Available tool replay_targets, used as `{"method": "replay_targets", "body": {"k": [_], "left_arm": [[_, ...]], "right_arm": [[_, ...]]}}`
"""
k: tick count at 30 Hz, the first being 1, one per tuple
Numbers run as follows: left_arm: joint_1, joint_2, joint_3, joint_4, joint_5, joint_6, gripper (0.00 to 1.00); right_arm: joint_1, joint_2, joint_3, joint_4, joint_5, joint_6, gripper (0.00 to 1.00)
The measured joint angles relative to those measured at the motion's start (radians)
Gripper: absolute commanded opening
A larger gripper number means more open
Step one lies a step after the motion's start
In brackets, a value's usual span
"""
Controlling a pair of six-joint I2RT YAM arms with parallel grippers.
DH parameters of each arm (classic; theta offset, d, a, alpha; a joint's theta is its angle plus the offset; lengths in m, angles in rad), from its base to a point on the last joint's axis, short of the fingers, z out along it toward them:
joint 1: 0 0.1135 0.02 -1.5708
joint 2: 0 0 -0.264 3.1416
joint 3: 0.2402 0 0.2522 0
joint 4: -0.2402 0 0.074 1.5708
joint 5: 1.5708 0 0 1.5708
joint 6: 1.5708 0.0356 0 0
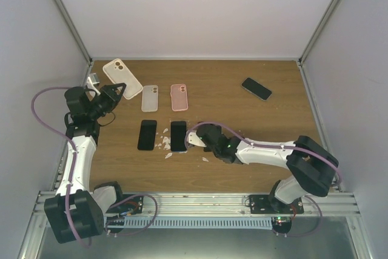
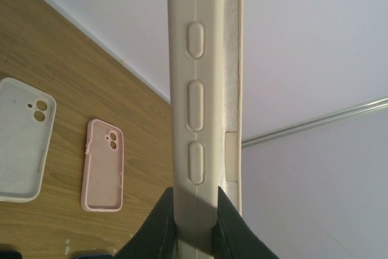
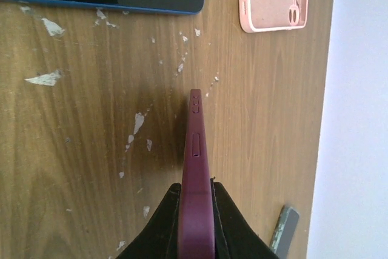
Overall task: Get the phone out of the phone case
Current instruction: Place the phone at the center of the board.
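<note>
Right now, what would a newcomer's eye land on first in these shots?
The left hand holds a cream case up off the table at far left, edge-on to its camera. The right hand pinches a thin maroon item, phone or case, mid-table. Around it, white flecks litter the wood beside two black phones.

Light is bright, even and diffuse in all views. Shadows on the table [image 1: 254, 113] are soft and faint. In the right wrist view a darker shadow lies at frame centre. Focus is sharp.
</note>
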Motion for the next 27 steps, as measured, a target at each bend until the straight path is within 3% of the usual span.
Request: {"method": "replay_targets", "body": {"k": [11, 18, 27], "left_arm": [[0.001, 0.000, -0.009, 0.007, 0.000, -0.010, 0.00], [0.001, 0.000, -0.014, 0.009, 0.000, -0.017, 0.00], [0.001, 0.000, -0.019, 0.019, 0.000, -0.017, 0.00]], "right_arm": [[0.021, 0.045, -0.033, 0.068, 0.138, -0.001, 0.09], [0.041, 0.051, -0.047, 0.067, 0.151, 0.031, 0.21], [0.076, 0.053, -0.076, 0.052, 0.147, 0.076, 0.28]]}}
